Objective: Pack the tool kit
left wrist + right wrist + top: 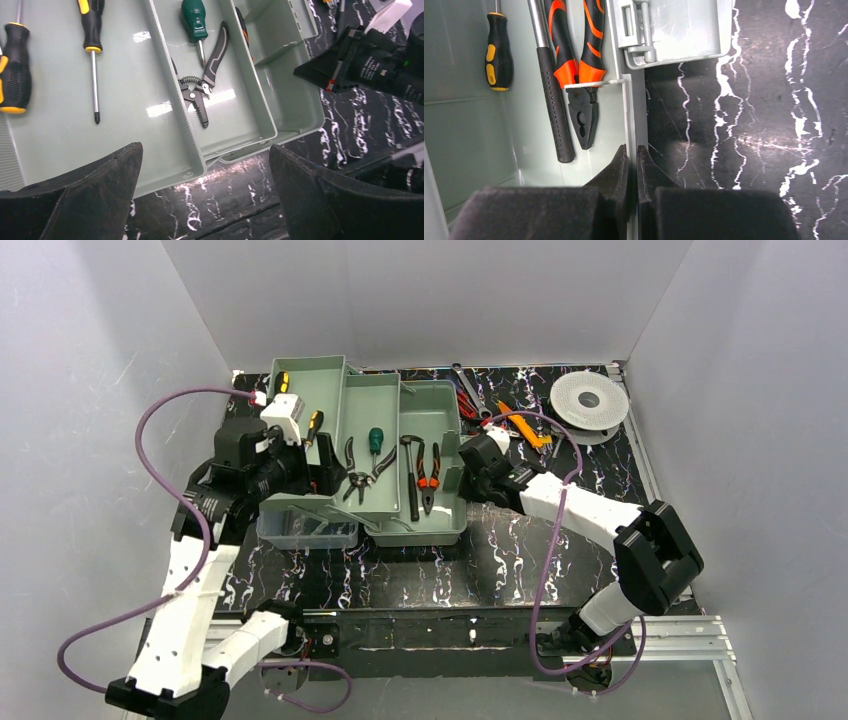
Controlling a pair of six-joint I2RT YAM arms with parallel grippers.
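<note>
The open green toolbox [448,400] stands mid-table with its trays fanned out to the left. Its base holds a hammer [551,95], orange pliers [579,75] and a yellow-black screwdriver [498,52]. The middle tray holds a green screwdriver [196,22] and grey wire strippers [205,85]. The left tray holds two yellow-black screwdrivers [92,50]. My right gripper [632,155] is shut on the toolbox's right wall [626,110], also seen from above [467,472]. My left gripper [205,190] is open and empty above the near corner of the trays [325,478].
A wrench [468,385], an orange utility knife [525,425] and a red-handled tool [466,405] lie on the black marbled table to the right of the toolbox, towards the back. A white spool [589,400] sits at the back right. A clear plastic box [305,530] sits under the left tray.
</note>
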